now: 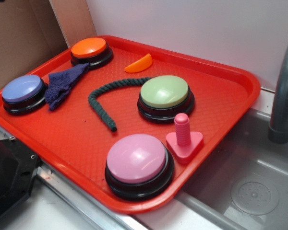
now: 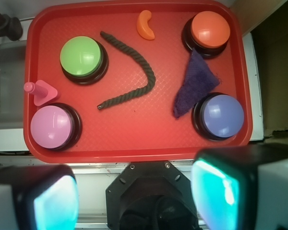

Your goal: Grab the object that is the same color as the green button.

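Note:
The dark green twisted rope [image 1: 93,100] lies curved on the red tray [image 1: 77,134], just left of the green button [image 1: 164,91]. In the wrist view the rope [image 2: 146,67] bends across the middle of the tray [image 2: 134,129], right of the green button [image 2: 81,56]. My gripper [image 2: 137,196] is open and empty, its teal pads [image 2: 216,191] wide apart. It is high above the tray's near edge, well away from the rope. The gripper does not show in the exterior view.
On the tray are a pink button [image 1: 137,158], a blue button [image 1: 22,89], an orange button [image 1: 89,48], a dark blue-purple cloth [image 1: 62,84], an orange slice piece [image 1: 139,63] and a pink screw on a triangular base [image 1: 183,139]. A sink [image 1: 249,182] and faucet [image 1: 283,100] lie to the right. The black robot base [image 2: 153,201] is below the gripper.

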Controlling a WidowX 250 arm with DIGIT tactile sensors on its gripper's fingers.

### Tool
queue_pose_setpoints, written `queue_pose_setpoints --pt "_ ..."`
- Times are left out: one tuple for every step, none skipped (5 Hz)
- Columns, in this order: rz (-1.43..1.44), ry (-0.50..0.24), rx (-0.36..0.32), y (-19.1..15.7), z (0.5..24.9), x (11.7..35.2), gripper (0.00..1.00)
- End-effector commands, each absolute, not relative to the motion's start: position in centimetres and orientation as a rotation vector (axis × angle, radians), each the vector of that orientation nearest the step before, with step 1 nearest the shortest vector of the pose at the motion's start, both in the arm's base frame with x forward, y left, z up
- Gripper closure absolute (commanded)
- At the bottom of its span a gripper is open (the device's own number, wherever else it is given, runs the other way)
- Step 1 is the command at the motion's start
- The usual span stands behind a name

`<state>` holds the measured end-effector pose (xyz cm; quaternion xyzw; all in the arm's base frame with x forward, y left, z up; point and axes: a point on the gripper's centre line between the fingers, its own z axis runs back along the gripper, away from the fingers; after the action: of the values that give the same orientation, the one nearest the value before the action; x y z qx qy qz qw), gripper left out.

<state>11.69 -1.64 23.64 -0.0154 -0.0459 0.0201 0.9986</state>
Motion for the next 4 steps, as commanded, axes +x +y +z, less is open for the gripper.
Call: queue_pose_setpoints --pt "0.040 -0.092 -0.031 -1.6 23.6 11.7 0.00" --pt "0.031 -0.062 -0.034 -1.7 23.1 13.0 0.00" --pt "0.006 -0.020 -0.037 -1.9 22.5 14.7 0.00" --pt "-0.007 0.017 -0.041 -1.9 21.6 17.0 0.00"
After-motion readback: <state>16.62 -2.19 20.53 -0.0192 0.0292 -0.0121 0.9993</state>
